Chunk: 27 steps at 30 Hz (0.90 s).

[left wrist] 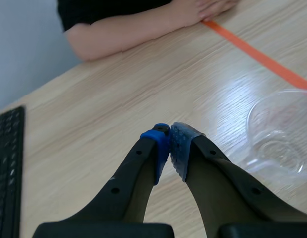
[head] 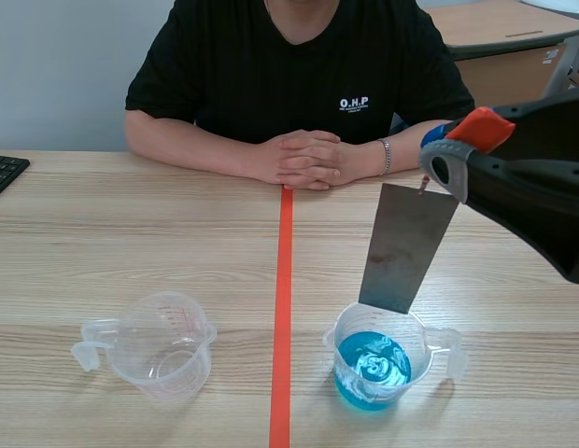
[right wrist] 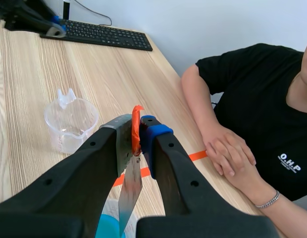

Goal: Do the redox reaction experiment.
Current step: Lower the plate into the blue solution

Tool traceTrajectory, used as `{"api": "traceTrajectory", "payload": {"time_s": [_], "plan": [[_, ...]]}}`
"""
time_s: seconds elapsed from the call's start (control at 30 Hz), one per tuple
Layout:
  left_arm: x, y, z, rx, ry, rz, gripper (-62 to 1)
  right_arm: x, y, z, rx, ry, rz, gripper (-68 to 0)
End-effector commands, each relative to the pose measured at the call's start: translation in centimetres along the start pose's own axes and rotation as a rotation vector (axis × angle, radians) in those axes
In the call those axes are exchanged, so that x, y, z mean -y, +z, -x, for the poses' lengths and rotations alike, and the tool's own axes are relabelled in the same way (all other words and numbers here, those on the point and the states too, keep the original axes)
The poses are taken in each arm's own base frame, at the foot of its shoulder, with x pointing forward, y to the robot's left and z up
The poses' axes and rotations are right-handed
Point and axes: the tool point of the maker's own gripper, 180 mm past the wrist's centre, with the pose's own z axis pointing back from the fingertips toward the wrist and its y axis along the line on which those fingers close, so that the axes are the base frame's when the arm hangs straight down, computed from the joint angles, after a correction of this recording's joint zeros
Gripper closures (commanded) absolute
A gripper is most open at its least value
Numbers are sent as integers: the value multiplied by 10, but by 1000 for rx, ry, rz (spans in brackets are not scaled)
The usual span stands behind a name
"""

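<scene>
My right gripper (head: 445, 154) is shut on an orange-red tab that holds a thin grey metal plate (head: 406, 247). The plate hangs tilted, its lower edge at the mouth of a clear beaker of blue liquid (head: 375, 359), above the liquid's surface. The right wrist view shows the tab pinched in that gripper (right wrist: 137, 136), with the plate and blue liquid (right wrist: 108, 229) under it. An empty clear beaker (head: 163, 345) stands left of the tape line. My left gripper (left wrist: 169, 148) is shut on nothing above bare table, with the empty beaker (left wrist: 282, 139) beside it.
A person sits across the table with clasped hands (head: 308, 159) resting near the far end of the orange-red tape line (head: 283, 308). A black keyboard (head: 5, 173) lies at the far left edge. In the right wrist view the left arm's gripper (right wrist: 49, 27) is near the keyboard (right wrist: 101, 33).
</scene>
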Motion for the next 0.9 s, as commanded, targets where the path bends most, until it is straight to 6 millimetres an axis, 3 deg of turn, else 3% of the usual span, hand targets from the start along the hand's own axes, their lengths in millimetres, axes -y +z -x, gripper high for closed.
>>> {"api": "traceTrajectory", "payload": {"time_s": [0.0, 0.17, 0.3, 0.67, 0.87], "plan": [[11, 10, 4, 4, 53, 1, -42, 1, -1, -9, 24, 15, -7, -17], [21, 45, 27, -54, 129, -57, -42, 0, -1, -3, 13, -4, -8, -17], [35, 60, 39, -95, 150, -74, -42, -2, 0, 6, 4, -39, -8, -17], [55, 78, 58, -183, 149, -99, -42, -11, 1, 22, 7, -87, -25, -17], [56, 79, 63, -214, 151, -96, -42, -23, 1, 35, 13, -117, -54, -17]]}}
